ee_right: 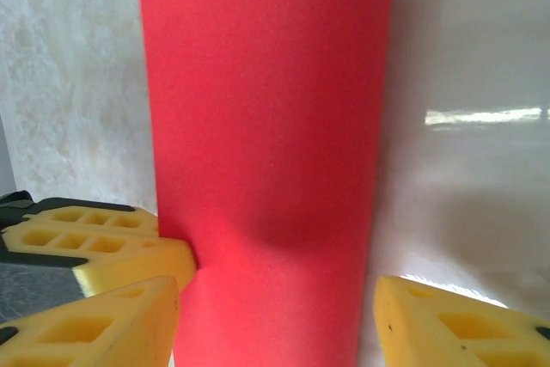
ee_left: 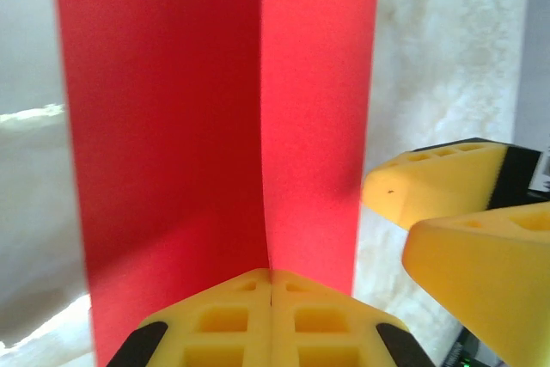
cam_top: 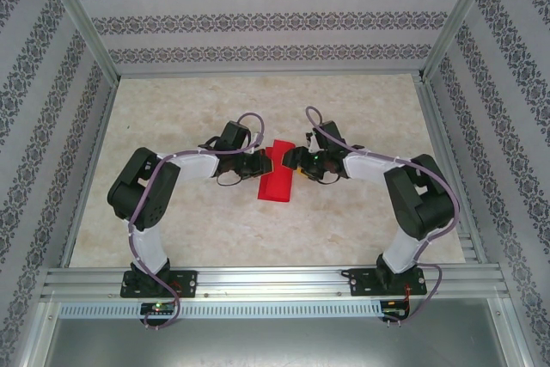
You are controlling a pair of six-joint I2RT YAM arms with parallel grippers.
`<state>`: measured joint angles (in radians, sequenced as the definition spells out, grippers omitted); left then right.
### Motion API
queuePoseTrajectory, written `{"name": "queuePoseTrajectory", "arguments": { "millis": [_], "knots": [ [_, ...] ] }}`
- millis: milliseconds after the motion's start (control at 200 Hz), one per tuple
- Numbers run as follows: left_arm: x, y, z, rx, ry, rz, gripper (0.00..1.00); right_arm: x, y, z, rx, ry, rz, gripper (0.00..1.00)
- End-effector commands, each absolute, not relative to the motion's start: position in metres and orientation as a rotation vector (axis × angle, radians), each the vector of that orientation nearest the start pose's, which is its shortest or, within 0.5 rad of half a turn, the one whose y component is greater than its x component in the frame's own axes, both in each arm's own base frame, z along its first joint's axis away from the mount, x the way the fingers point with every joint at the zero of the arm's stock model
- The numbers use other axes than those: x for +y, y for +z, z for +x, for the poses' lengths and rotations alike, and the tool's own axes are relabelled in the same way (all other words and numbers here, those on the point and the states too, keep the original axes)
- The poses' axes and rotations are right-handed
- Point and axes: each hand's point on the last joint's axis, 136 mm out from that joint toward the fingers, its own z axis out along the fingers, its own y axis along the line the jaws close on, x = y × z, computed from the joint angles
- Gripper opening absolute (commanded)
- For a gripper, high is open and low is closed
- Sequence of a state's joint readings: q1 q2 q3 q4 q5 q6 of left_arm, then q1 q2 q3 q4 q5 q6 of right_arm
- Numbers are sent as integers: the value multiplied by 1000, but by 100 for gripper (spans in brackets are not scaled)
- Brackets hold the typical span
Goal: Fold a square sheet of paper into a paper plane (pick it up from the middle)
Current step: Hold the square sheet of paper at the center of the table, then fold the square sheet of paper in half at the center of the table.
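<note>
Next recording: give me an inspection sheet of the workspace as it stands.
Surface: pale marbled tabletop.
Job's things: red paper sheet, folded over on itself, at centre between the hands.
Clutter: nothing seen.
Hands: left hand shut on the sheet at its upper layer's free edge; right hand open, one finger on either side of the sheet.
Cables: purple cable looped over each wrist.
Surroundings: patterned walls; aluminium rail at the near edge.

Square sheet of paper (cam_top: pixel 276 174): thin, plain, bright red. Folded in half lengthwise into long narrow strip with loose, rounded fold along right side. Mid-tabletop (cam_top: pixel 258 100), long axis running near to far. One layer over the other, offset, with lower one showing at left. Pinched at upper layer's free edge, near middle of its length, in closed left claw (ee_left: pixel 271 277). One smooth panel between parted fingers of right claw (ee_right: pixel 277 290).
</note>
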<state>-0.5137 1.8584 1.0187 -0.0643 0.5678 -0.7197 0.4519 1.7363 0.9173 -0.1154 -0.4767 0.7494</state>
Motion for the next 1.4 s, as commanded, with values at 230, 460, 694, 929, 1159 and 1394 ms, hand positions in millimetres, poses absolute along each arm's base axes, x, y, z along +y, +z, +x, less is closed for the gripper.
{"name": "queuePoseTrajectory", "arguments": {
  "millis": [230, 460, 694, 929, 1159, 1394],
  "knots": [
    [-284, 36, 339, 2746, -997, -5, 0, 267, 37, 335, 2785, 1033, 126, 59],
    [-283, 31, 341, 2761, -974, -17, 0, 263, 23, 332, 2848, 977, 127, 54],
    [-279, 30, 342, 2771, -935, -28, 5, 256, 6, 327, 2915, 904, 154, 48],
    [-273, 45, 347, 2759, -883, -35, 33, 242, -17, 318, 3027, 734, 194, 42],
    [-255, 69, 357, 2695, -814, -114, 44, 234, -35, 310, 3101, 615, 193, 41],
    [-235, 72, 363, 2645, -784, -224, 45, 226, -51, 302, 3166, 511, 220, 41]
  ]
}}
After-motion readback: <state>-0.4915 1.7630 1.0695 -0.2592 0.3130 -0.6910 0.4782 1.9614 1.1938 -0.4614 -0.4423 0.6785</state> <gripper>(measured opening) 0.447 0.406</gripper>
